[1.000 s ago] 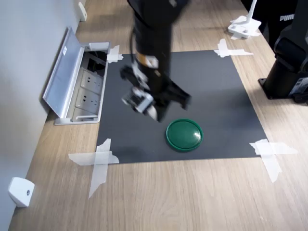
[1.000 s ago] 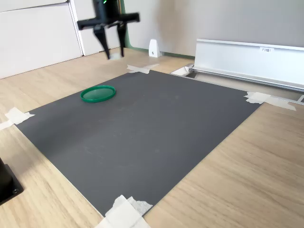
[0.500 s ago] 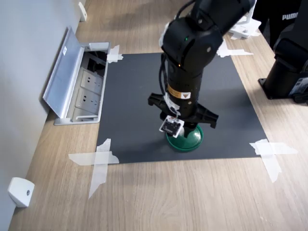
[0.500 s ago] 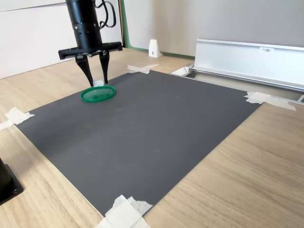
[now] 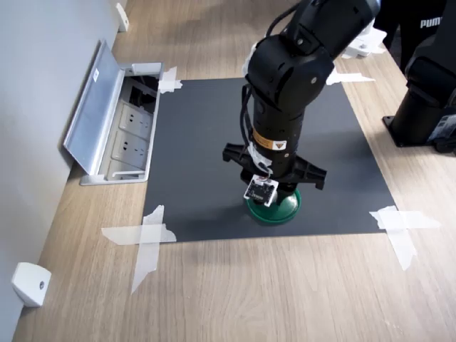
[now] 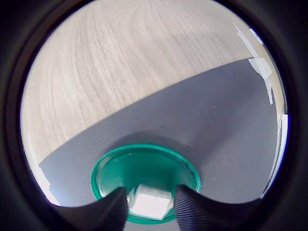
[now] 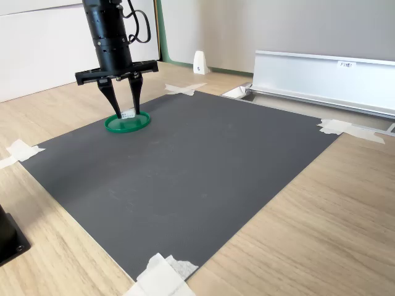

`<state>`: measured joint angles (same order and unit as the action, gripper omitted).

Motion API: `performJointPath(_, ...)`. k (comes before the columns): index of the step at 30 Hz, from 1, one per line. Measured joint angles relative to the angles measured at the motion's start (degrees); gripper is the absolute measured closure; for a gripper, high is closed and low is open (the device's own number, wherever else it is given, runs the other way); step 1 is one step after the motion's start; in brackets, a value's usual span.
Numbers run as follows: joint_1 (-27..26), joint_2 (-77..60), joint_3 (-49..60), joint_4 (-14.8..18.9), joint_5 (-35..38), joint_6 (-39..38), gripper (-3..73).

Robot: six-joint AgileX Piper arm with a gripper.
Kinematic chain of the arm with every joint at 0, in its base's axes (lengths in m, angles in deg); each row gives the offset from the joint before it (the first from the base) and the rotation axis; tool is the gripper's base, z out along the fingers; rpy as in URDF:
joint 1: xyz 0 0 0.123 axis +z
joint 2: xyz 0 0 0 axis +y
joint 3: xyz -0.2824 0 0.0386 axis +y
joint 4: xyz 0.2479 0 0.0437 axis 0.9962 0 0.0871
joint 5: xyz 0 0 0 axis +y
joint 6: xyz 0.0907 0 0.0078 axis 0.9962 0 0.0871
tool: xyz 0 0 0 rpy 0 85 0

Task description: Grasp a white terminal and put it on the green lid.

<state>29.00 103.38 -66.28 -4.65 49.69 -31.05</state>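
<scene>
The green lid (image 5: 283, 209) lies near the front edge of the black mat (image 5: 192, 142) in the first exterior view. My gripper (image 7: 127, 113) points straight down over the green lid (image 7: 126, 125), its fingertips just above the lid's surface. Between the fingers (image 6: 111, 211) is the white terminal (image 6: 150, 202), a small white block, and the gripper is shut on it. In the wrist view it hangs over the near part of the lid (image 6: 144, 168). The terminal (image 7: 128, 115) also shows in the second exterior view. The arm hides most of the lid in the first exterior view.
White tape strips (image 5: 146, 239) hold down the mat's corners. An open floor socket box (image 5: 125, 132) with a raised metal flap sits at the first exterior view's left. A white bracket (image 5: 30, 283) lies at the lower left. A black machine base (image 5: 427, 107) stands at the right.
The arm swung from beside the lid to above it and came down, carrying the white terminal. In the last half second it dropped a little lower and shifted slightly.
</scene>
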Motion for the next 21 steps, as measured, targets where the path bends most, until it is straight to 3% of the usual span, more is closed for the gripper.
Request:
performJointPath(5, 0.00, -1.87, 0.07, 0.00, 0.00, 0.23, 8.2)
performJointPath(11, -1.96, -12.07, 0.18, 0.26, -2.18, 4.33, 5.3)
performJointPath(16, -8.20, -24.02, 0.18, 0.39, -6.32, 7.99, 14.8)
performJointPath(21, -13.03, -35.55, 0.68, 0.24, -9.69, 13.21, 41.4)
